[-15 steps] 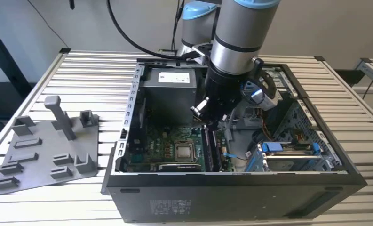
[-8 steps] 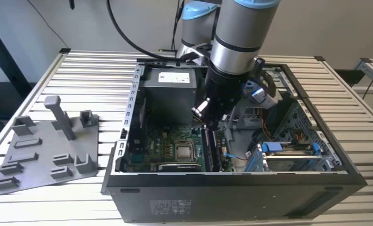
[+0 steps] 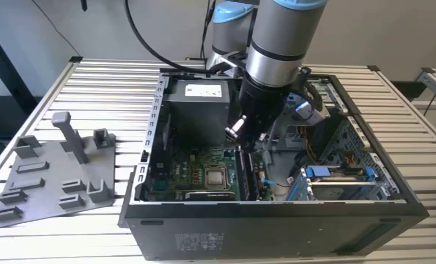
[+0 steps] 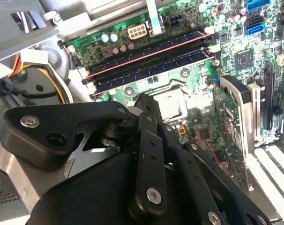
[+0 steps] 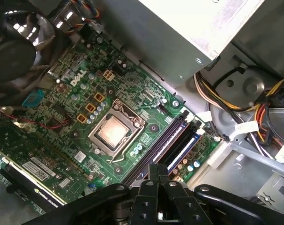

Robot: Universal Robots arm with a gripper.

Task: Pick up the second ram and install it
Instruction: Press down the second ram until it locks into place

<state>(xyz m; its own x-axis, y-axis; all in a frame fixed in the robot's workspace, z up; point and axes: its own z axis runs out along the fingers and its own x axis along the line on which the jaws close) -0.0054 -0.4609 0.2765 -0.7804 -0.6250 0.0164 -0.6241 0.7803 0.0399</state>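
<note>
While seated upright in a motherboard (image 5: 62, 98) slot just beside another memory stick (image 4: 146, 54), the second ram (image 4: 153, 69) lies near the CPU socket (image 5: 115, 132). My jaws are closed together, grasping nothing, and my gripper (image 5: 153, 169) hovers above it inside the computer case (image 3: 276, 225) on the slatted tabletop (image 3: 100, 77).

An open computer case (image 3: 276, 214) holds a green motherboard (image 5: 85, 122); a grey fixture plate (image 3: 53, 176) lies beside it.
</note>
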